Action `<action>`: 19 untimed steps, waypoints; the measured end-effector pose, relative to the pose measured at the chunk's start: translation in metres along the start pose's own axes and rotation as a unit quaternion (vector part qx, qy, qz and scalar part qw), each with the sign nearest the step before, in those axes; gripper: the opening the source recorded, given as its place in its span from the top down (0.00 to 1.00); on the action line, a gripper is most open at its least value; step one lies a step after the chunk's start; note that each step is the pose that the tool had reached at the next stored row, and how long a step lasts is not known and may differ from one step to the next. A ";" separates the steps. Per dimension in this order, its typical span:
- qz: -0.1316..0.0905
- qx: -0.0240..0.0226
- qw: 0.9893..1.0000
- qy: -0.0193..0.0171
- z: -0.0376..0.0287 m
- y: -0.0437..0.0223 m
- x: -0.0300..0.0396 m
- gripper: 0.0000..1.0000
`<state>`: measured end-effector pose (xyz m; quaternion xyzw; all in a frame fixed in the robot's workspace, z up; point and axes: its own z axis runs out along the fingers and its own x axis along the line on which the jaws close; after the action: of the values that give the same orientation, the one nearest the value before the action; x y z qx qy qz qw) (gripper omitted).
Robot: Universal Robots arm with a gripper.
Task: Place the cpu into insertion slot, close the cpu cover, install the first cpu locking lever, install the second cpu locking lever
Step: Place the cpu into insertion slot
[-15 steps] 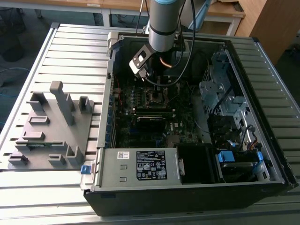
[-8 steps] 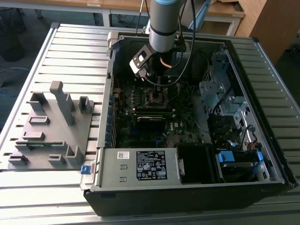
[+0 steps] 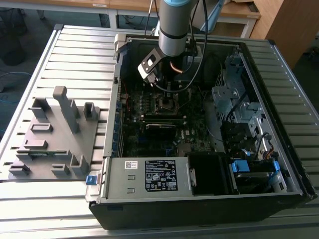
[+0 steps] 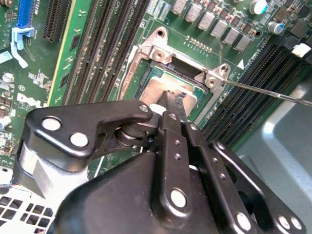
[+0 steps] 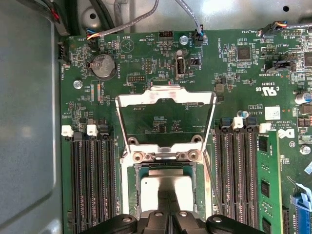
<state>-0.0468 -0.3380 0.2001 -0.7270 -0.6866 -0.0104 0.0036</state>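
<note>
One tool (image 4: 171,103) is seen lowered over the insertion slot (image 5: 138,171) on the green motherboard (image 5: 146,58), its fingertips drawn together at the silver top of the cpu (image 5: 165,185). The cpu is seated flat inside the slot, between banks of long memory slots (image 5: 92,185). The cpu cover (image 5: 165,96) is swung open from the slot's edge, and bare board is seen through its cut-out.
</note>
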 end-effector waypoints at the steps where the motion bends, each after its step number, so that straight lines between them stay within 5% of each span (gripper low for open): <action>1: 0.000 0.000 1.000 0.000 0.0000 0.0000 0.0000 0.90; 19: 0.000 0.000 1.000 0.000 0.0022 0.0000 0.0000 0.90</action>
<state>-0.0468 -0.3380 0.1979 -0.7270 -0.6866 -0.0103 0.0035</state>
